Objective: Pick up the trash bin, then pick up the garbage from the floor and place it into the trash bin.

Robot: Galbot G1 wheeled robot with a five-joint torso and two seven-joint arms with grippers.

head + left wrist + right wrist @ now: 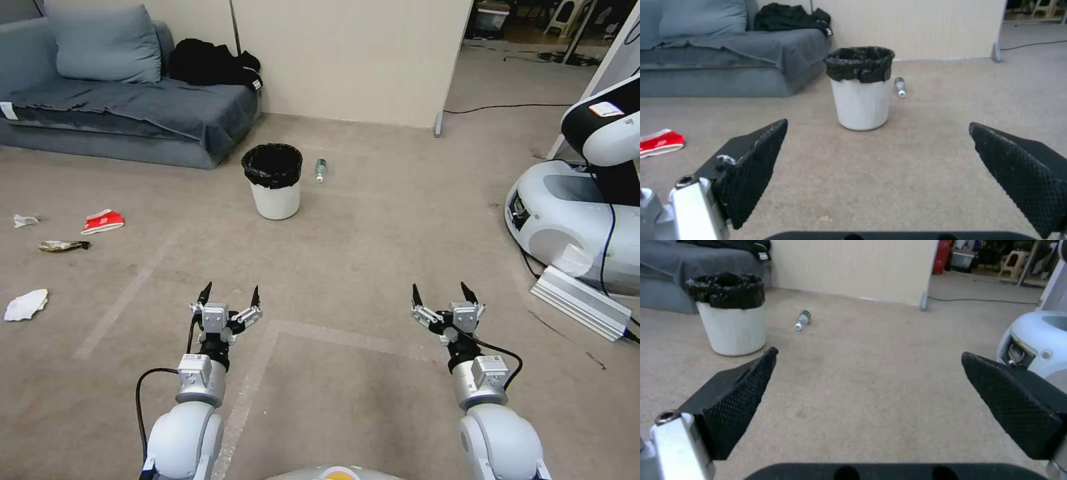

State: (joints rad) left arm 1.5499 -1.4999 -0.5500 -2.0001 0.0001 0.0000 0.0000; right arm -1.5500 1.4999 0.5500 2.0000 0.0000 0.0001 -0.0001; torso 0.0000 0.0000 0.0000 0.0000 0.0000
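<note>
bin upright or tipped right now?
Upright. The trash bin stands on its base on the carpet, liner rim facing up, apart from the lying bottle beside it. Both grippers, jaws open, hang short of it.

1. The trash bin stands upright on the floor, ahead of the robot, just in front of the sofa's right end.
2. A small bottle lies on the floor just right of the bin.
3. Well left of the bin lie a flattened carton, what may be a crinkled wrapper before it, and two tissues, one farther back.
4. Another robot's base sits at far right.
</note>
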